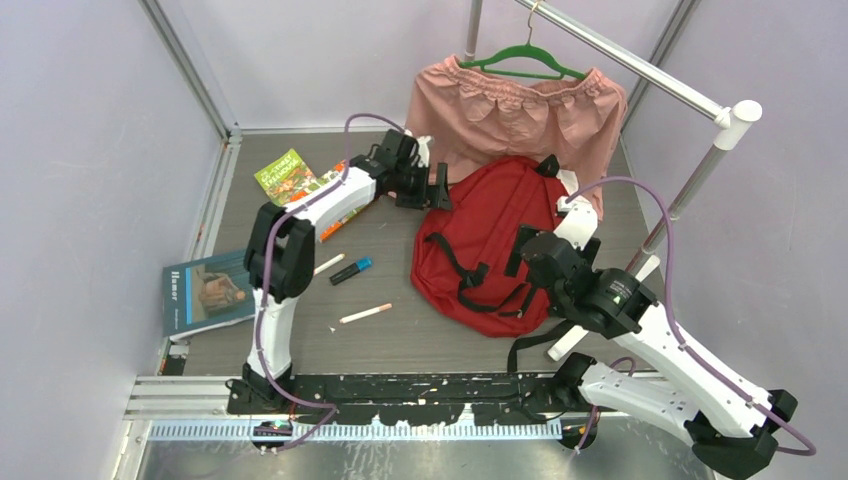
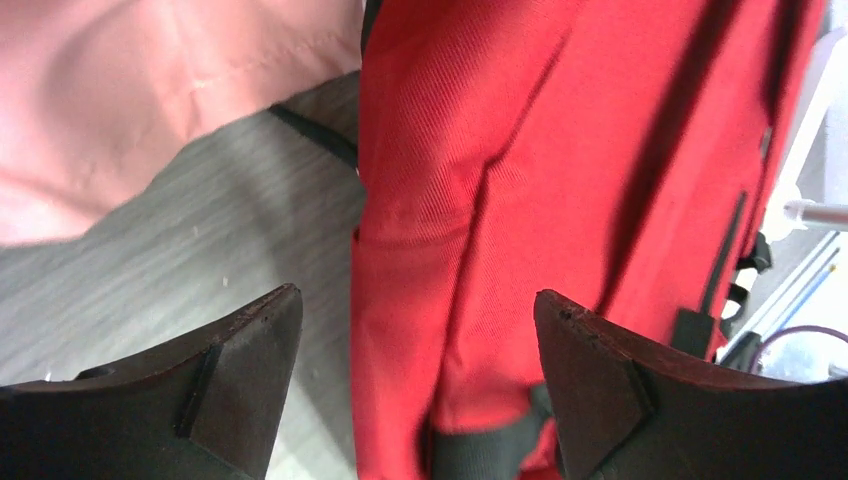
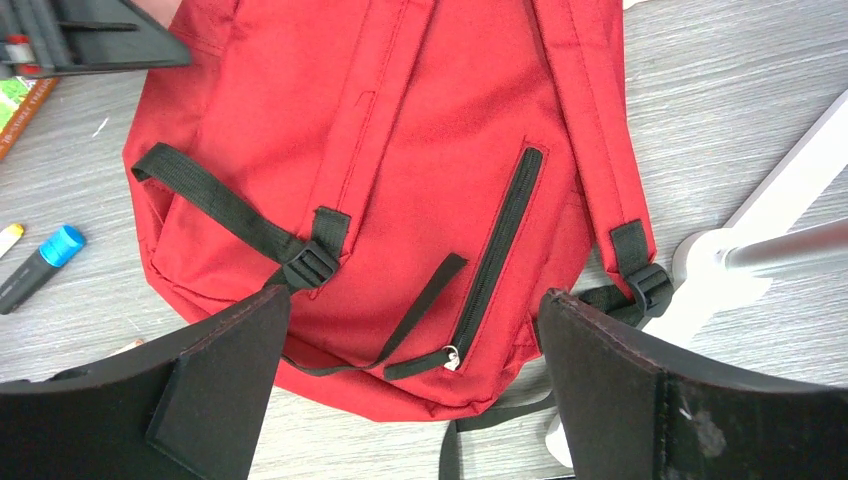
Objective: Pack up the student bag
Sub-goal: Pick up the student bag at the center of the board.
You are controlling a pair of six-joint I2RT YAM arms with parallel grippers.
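From above, we see the student bag (image 1: 495, 230) lying flat on the table (image 1: 420, 335), right of centre, its far end against the pink garment (image 1: 510, 110) on a green hanger (image 1: 525, 60). The left gripper (image 1: 437, 190) sits at the bag's far-left edge. The right gripper (image 1: 524, 258) hangs over its near-right part. Three books (image 1: 205, 290), a blue-capped marker (image 1: 352, 270) and pens (image 1: 366, 313) lie on the left of the table, apart from the bag.

In the left wrist view, we find the left gripper (image 2: 418, 300) released, its jaws spread wide with nothing clamped. The red bag (image 2: 560, 150) fills the space beyond them, with the pink garment (image 2: 150, 90) to its left.

In the right wrist view, we find the right gripper (image 3: 415, 300) released as well, jaws wide apart above the bag (image 3: 400, 130). The bag's black straps and a closed zipper (image 3: 500, 250) face up.
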